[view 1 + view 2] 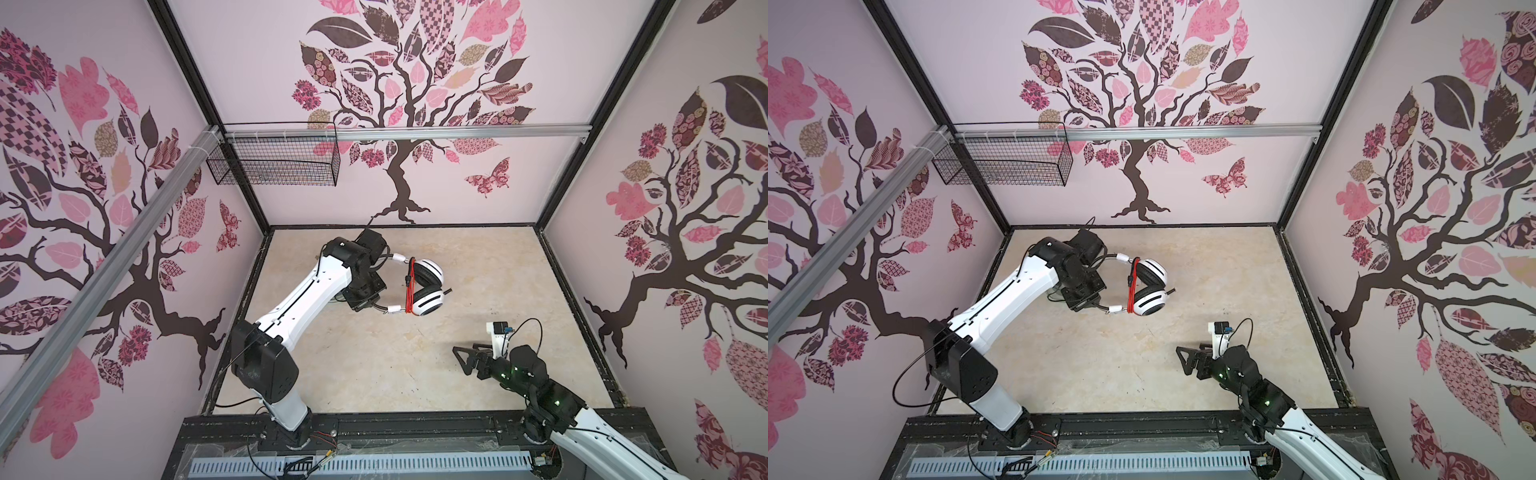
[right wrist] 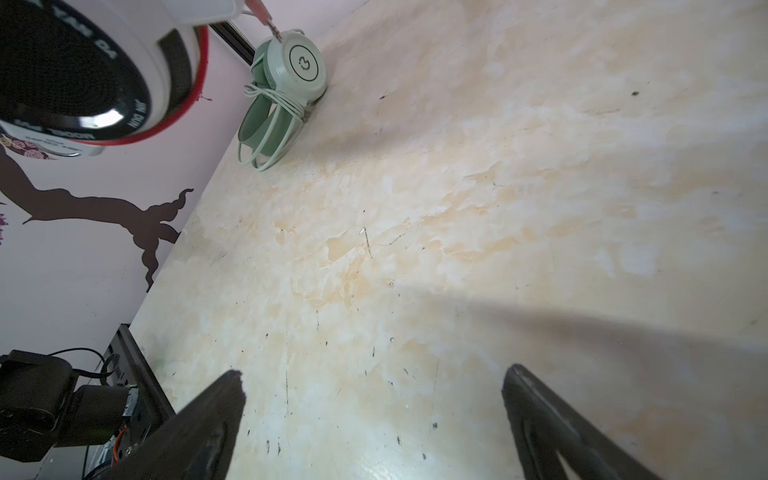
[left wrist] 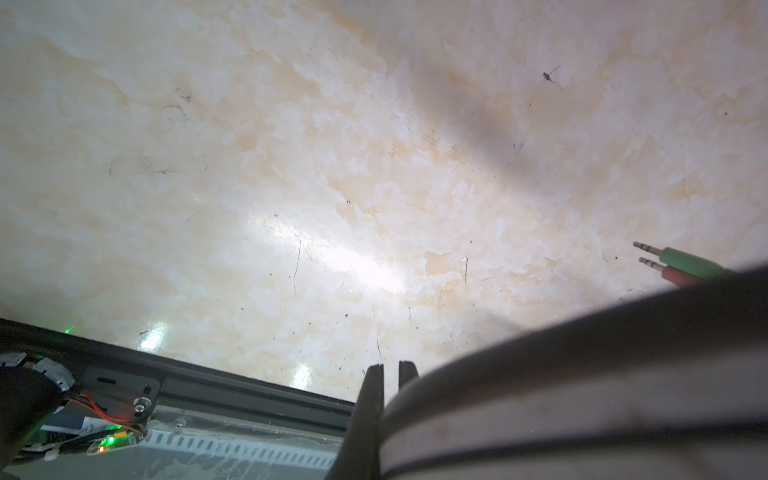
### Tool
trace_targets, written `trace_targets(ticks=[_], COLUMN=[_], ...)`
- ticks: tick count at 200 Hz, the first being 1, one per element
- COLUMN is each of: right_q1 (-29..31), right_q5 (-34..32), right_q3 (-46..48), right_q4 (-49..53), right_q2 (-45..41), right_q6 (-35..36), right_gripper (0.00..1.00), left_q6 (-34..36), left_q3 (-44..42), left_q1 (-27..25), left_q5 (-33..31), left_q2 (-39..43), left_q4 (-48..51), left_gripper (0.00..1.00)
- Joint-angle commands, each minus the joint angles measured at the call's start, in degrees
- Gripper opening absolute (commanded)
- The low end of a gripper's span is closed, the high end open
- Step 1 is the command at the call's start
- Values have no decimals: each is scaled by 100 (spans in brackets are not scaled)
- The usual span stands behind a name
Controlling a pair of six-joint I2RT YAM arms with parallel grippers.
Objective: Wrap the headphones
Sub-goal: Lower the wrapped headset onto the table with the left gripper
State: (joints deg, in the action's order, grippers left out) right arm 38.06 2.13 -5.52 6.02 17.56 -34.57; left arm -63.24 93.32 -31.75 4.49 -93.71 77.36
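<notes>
The left gripper (image 3: 390,368) clamps the headband (image 3: 582,395) of the white-and-black headphones (image 1: 426,286) above the table (image 1: 498,291), orange-red cable (image 1: 410,286) coiled. The right gripper (image 2: 374,370) hangs, fingers apart. Mint-green headphones (image 2: 291,79) rest at the table's edge. Best lowered level, lest coils slip.

white-and-black headphones (image 2: 75,79) cup rim: inverted print, roughly "jin dun".

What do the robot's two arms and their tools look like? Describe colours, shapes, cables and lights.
Both the left arm and right arm have white shells with black joints and thin black cables looping outside. The right arm shows green lights. The left tool and right tool have black fingers; the right tool's look triangular.
</notes>
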Motion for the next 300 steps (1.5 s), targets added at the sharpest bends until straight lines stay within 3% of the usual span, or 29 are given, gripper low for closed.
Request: trace_targets(ticks=[1, 68, 114, 148, 243, 300], right_q1=[-18, -17, -18, -18, -18, -19], right_q5=[-611, -2195, -2270, -2287, -2235, -2184], right_q3=[-605, -657, -576, -568, -547, -536], right_q4=[463, 846, 787, 792, 821, 795], right_q2=[77, 200, 167, 155, 62, 76], right_q6=[209, -17, -21, -15, -21, 2], right_gripper=[100, 100, 100, 100, 100, 100], left_q6=[-260, -926, -1433, -1540, -575, -276], left_q3=[-417, -2490, -3498, -4047, -3081, -2806], left_q1=[-145, -849, -1416, -1497, -1292, -843], left_q5=[228, 303, 551, 865, 691, 652], left_q2=[491, 1745, 2135, 1962, 46, -369], left_q4=[-81, -569, -1035, -1656, -1752, -1884], left_gripper=[0, 0, 0, 0, 0, 0])
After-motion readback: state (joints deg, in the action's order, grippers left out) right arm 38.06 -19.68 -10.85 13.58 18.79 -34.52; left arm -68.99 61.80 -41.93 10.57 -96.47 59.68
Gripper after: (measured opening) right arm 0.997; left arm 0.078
